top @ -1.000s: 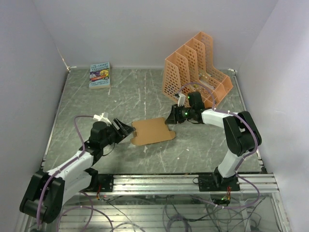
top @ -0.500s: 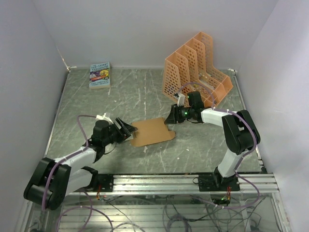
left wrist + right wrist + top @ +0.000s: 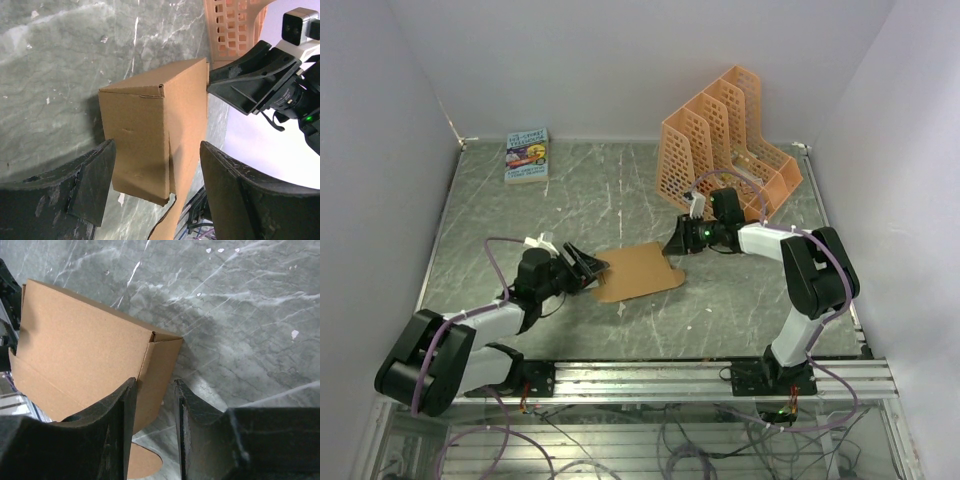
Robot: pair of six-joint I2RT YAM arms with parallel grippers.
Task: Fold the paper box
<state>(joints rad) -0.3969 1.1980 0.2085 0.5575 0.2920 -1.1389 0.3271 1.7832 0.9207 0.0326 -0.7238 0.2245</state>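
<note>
Bracing the paper box mid-desk, R gripper looks clamped on its right end wall, prob. to anchor it. L gripper, jaws wide apart, straddles the left end w/o touching, apparently lined up to press.

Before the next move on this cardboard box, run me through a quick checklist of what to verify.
1. Left fingers open: ok.
2. Left fingers on either side of the paper box at its near end: ok.
3. Right fingers have cardboard between them at the far end: ok.
4. Right fingers holding it firmly: cannot tell.
5. Box lying apart from the orange rack: ok.
</note>
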